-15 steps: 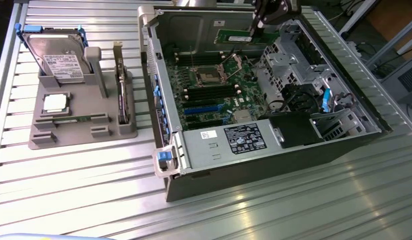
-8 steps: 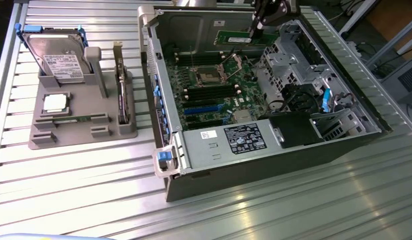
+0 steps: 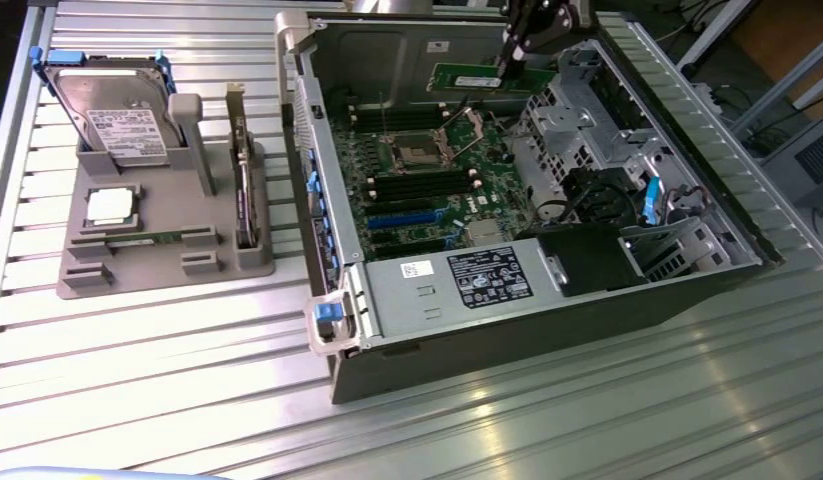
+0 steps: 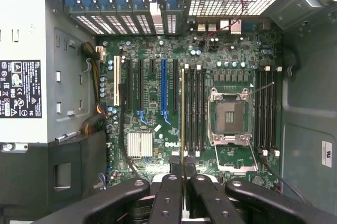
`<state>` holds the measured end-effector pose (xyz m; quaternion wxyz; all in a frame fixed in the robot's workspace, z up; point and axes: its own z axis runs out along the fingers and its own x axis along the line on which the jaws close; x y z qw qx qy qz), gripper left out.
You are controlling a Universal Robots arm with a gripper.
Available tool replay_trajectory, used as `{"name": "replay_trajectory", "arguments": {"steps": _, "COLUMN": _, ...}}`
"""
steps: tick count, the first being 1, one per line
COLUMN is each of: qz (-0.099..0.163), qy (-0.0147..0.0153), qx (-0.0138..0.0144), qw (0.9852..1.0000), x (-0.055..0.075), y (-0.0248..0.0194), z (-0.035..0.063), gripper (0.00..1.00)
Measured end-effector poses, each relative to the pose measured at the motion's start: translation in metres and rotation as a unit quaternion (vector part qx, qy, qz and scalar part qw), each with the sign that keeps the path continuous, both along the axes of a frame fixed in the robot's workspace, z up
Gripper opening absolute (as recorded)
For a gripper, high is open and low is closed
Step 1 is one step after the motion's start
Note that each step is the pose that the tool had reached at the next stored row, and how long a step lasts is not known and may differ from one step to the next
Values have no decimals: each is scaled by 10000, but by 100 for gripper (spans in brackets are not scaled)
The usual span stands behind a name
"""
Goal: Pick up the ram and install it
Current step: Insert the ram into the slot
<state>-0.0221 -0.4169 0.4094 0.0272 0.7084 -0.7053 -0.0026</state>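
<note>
Ram held over the memory slots. The gripper (image 3: 509,60) is clenching the ram (image 3: 481,77) by its upper edge and is holding it inside the open computer case (image 3: 384,55), above the motherboard (image 3: 438,195) and on the side of the CPU socket (image 3: 422,152) toward the power supply (image 3: 451,285). In the wrist view the ram (image 4: 182,118) is showing edge-on, as a thin line running out from between the fingers (image 4: 171,192). It is lying over the bank of black DIMM slots (image 4: 195,108) just beside the CPU socket, on the side facing the blue PCIe slot (image 4: 164,89). A second bank (image 4: 266,108) is flanking the socket's opposite side. The stick appears to be hanging clear of the board, not yet seated. To do this step well, the thin line should be running parallel to one slot and centred on it, not straddling two neighbours. The lower edge should be staying level, so that both ends meet the slot together. Any push should be going straight down, since a narrow board gripped at mid-length is likely to rock. Whether the end latches are standing open, and which way the notch is facing, cannot be told.
</note>
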Motion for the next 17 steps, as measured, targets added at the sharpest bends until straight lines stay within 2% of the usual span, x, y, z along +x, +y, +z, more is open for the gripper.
{"name": "replay_trajectory", "arguments": {"steps": 17, "qz": 0, "qy": 0, "qx": 0, "qw": 10000, "x": 0, "y": 0, "z": -42, "gripper": 12}}
